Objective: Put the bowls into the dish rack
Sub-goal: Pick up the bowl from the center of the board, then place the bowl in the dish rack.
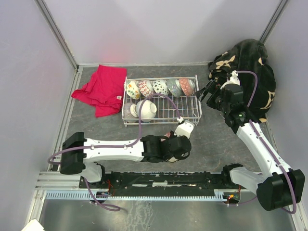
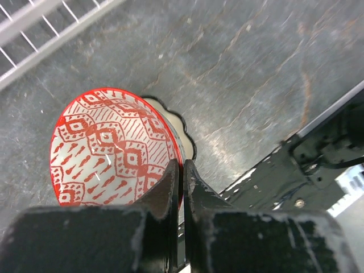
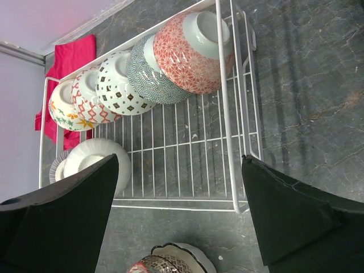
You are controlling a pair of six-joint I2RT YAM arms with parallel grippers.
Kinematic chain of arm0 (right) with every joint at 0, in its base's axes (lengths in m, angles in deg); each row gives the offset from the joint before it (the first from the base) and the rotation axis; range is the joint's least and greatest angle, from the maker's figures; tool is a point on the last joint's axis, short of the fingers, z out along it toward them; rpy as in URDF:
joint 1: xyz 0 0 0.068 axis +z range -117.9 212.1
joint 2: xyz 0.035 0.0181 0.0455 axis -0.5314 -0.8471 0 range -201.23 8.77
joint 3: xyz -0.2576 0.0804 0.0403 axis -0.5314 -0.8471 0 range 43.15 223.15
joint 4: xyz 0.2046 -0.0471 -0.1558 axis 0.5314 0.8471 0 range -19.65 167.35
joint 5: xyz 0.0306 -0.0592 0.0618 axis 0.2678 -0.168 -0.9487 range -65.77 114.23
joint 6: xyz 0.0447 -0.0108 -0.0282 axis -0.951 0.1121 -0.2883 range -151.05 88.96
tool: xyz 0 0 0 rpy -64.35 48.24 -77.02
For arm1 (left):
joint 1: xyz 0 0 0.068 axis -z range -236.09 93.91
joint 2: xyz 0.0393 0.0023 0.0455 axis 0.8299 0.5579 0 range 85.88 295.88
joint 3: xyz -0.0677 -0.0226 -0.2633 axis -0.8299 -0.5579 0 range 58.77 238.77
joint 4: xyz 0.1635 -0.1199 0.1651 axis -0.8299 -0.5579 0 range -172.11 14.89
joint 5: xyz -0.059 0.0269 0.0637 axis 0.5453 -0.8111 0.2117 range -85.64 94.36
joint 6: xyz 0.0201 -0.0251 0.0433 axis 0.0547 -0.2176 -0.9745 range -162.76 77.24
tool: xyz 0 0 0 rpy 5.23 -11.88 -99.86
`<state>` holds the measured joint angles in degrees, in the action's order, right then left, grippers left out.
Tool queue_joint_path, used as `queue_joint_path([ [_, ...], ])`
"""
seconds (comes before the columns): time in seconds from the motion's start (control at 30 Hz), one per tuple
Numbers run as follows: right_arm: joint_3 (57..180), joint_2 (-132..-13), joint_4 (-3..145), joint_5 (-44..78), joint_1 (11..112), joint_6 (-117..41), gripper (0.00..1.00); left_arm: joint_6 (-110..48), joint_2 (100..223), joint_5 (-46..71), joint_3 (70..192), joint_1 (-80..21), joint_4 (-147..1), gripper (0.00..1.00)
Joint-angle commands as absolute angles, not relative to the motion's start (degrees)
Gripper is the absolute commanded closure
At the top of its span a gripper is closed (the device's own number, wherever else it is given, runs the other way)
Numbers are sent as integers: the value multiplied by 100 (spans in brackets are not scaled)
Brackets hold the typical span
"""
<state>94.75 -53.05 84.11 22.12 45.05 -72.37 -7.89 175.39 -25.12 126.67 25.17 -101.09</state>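
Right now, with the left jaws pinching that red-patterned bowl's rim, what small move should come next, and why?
Probably a short lift straight up. The left gripper has its jaws shut on the red-patterned bowl, which is right above a scalloped bowl on the table, outside the dish rack; lifting clears both first.

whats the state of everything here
left fingers: shut on rim of red patterned bowl
right fingers: open, empty
dish rack: partly loaded
five patterned bowls: on edge in rack
white ribbed bowl: tipped in rack
scalloped bowl: on table, not loaded
red cloth: crumpled
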Motion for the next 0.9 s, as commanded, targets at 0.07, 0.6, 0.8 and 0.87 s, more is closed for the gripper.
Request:
queue_joint_path([
  [0.07,9433,-5251,8102,2124,4451,-7311,4,-1373,16765,-2951,13484,2440,-9723,97],
  [0.6,9428,-5188,8165,2307,4410,-7238,4,-1104,16506,-774,12521,128,-6424,97],
  [0.8,9446,-5242,8169,2263,4405,-7231,4,-737,16757,-910,11813,-122,-4948,97],
  [0.87,9457,-5266,8153,2197,4405,-7233,4,-558,16862,-893,11542,-217,-4466,97],
])
